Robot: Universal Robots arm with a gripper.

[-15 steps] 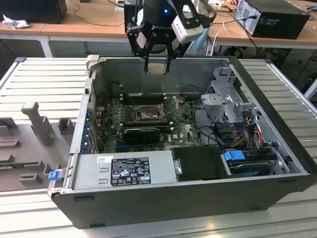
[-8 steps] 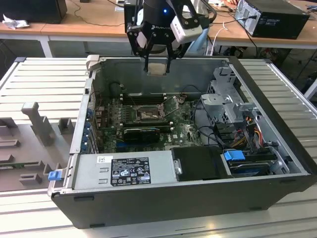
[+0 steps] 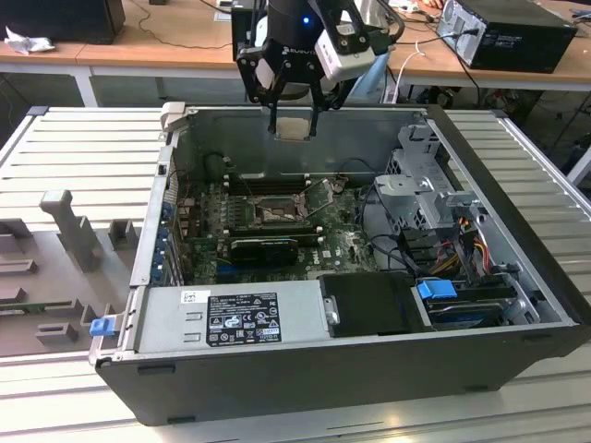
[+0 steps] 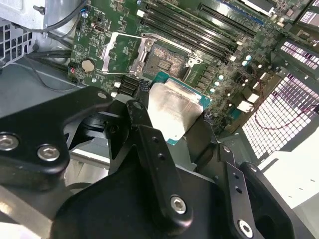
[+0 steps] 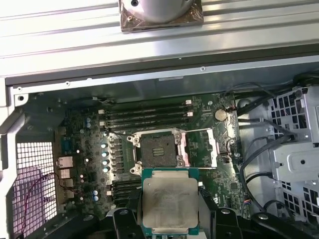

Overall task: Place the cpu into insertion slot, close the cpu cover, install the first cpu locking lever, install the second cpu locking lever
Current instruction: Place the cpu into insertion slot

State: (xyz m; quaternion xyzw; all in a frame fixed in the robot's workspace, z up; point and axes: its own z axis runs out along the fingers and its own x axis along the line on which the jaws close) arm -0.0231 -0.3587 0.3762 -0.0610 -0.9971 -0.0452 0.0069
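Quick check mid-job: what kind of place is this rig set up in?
Probably an electronics lab or workshop. An open computer case lies on a slatted metal table, wooden desks behind carry another computer, and the claw holds a processor chip above the motherboard.

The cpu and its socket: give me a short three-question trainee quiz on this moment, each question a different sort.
1. True or false: the cpu sits seated in the insertion slot.
2. The cpu cover is: A) shut over the slot; B) swung open beside the slot; C) clamped in the gripper.
3. Fill in: the gripper is shut on the ____.
Key: 1 false, it is held above the board; 2 B; 3 cpu.
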